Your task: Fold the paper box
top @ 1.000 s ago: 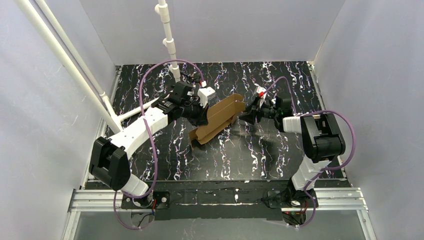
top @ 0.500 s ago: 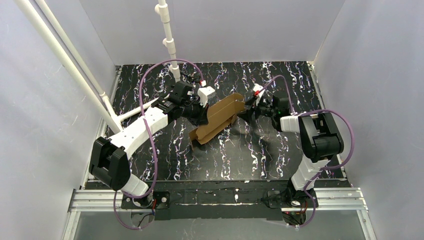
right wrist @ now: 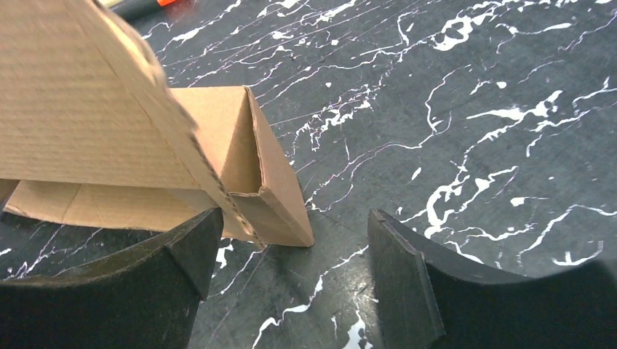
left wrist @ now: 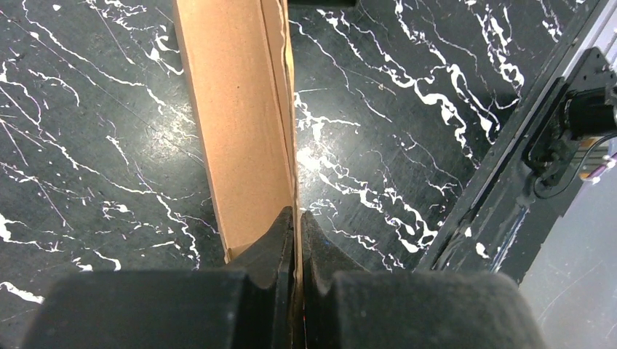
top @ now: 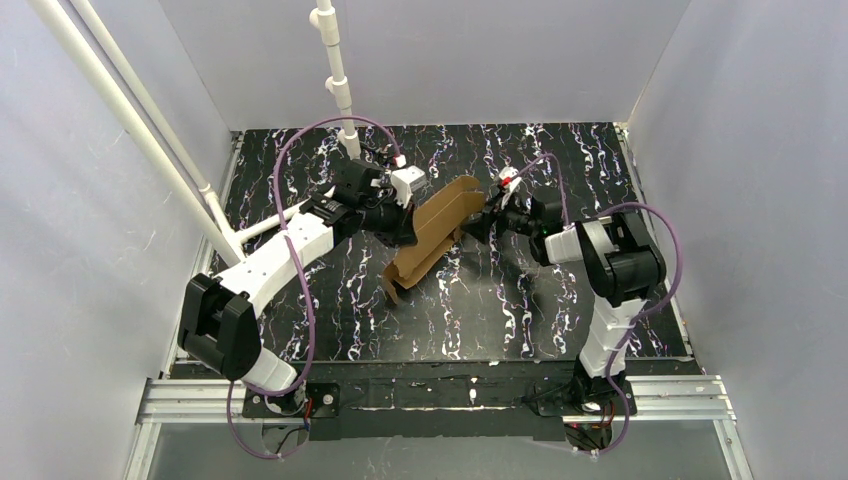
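The paper box [top: 432, 232] is a partly folded brown cardboard piece, tilted on the black marbled table [top: 500, 310] between the two arms. My left gripper [top: 404, 228] is shut on one thin cardboard wall, which runs edge-on between the fingers in the left wrist view [left wrist: 297, 218]. The box's panel [left wrist: 240, 123] stretches away from the jaws. My right gripper [top: 477, 226] is open at the box's right end. In the right wrist view [right wrist: 295, 243] the box's folded corner [right wrist: 269, 196] sits just ahead of the open fingers, close to the left finger [right wrist: 182, 247].
A white pipe post [top: 338, 85] stands at the back of the table and a slanted white pipe [top: 150, 140] runs along the left. An orange and black part of my left gripper shows beyond the box. The table's black frame edge [left wrist: 524, 182] shows on the left wrist view's right.
My right gripper has moved left up to the box's right end. The box has tipped steeper and shifted slightly left with my left gripper still holding it.
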Tool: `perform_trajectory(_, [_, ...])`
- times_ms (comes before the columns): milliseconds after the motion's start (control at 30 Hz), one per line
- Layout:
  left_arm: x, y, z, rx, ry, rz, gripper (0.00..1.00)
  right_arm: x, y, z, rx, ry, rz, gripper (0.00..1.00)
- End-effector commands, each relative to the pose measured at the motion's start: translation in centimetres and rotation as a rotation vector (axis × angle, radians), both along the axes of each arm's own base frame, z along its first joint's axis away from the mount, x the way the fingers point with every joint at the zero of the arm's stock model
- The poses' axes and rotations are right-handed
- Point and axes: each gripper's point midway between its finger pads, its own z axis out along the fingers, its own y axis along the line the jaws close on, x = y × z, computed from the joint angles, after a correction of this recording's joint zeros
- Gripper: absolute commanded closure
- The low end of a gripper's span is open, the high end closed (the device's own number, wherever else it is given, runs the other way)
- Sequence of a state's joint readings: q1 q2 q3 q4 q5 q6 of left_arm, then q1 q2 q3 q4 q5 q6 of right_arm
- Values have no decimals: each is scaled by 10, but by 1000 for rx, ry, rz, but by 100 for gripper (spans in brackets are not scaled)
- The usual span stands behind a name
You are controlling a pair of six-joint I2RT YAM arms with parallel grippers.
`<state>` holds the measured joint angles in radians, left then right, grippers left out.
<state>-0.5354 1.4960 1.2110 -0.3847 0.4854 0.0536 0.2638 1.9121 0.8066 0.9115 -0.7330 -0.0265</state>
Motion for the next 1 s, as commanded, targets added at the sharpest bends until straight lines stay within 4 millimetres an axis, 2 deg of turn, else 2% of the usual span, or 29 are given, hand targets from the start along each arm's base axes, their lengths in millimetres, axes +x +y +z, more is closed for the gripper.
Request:
perform_trajectory(0, [-1,-5,20,-82,11,-2,100,7,14,17,98,-71,-11,19])
perform_trajectory(333, [1,-3,18,-130,84,26,100,5,32,29,186,-187,34,19])
perform_trajectory(533, [3,0,14,-117,99,31,100,-1,45,29,222,-213,101,31])
perform_trajectory(800, [11,5,11,-107,104,76,100,-3,40,20,159,-207,71,42])
perform_trajectory(967, [15,10,11,-99,101,102,100,-4,35,15,90,-198,74,39])
